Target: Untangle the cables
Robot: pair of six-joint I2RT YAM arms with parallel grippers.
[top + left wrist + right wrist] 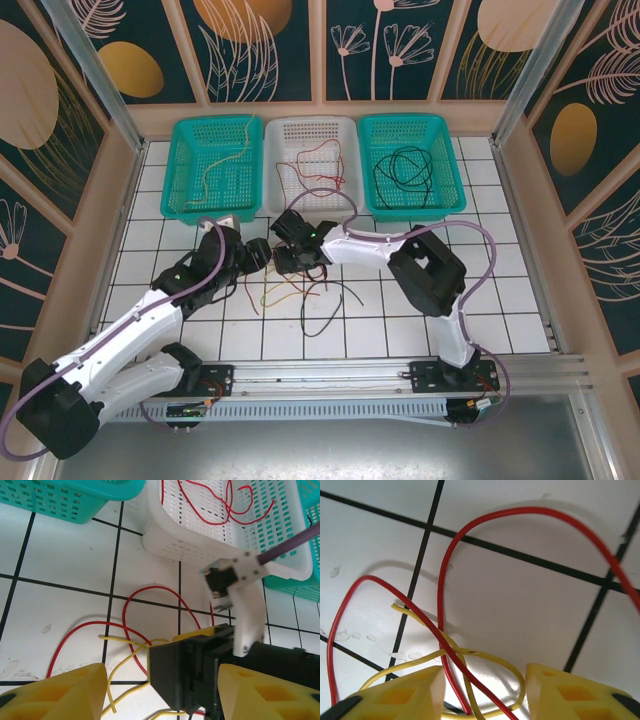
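At the right gripper [484, 670], the jaws stand apart with nothing pinched. A red cable [439, 605] and a yellow cable [490, 653] cross in the gap between its fingers, lying on the tiled table [520, 595]. Ahead of the fingertips the red cable rises in two tall loops, one to the left and one arching wide to the right. The yellow cable curls close under the tips, with one free end poking out ahead and left.

At the left gripper [161, 672], the jaws are wide and hold nothing. The right gripper's black body sits just ahead of it, framed between its fingers. The same red and yellow strands lie ahead of its left finger [55, 695].

Farther ahead is a white basket [200, 545] with a second red cable [220, 523] inside. A teal basket [65, 500] is ahead and left, and the other teal basket [305, 565] is ahead and right.

From above, the two grippers are nearly tip to tip over the tangle. A black cable [350, 293] trails on the table on the arm-base side of the right gripper. The left-hand teal basket holds a second yellow cable [228, 152]. The right-hand one holds a coiled black cable [400, 160].
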